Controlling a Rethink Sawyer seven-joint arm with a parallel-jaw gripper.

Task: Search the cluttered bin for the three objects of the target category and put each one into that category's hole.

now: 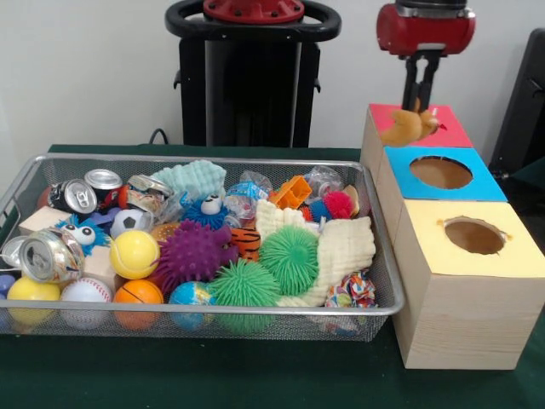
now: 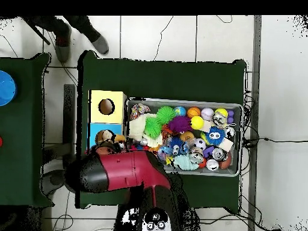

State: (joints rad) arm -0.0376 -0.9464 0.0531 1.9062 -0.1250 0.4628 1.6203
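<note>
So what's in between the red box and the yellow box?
The blue box sits between the red box and the yellow box, touching both. The front view shows this best.

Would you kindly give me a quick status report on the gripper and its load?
Gripper shut on tan toy, above the blue box. Blue box and yellow box holes empty. Bin full. Nothing in the way.

Red arm reaching down, tool [image 1: 421, 109] vertical, fingers clamped on a toy
</note>
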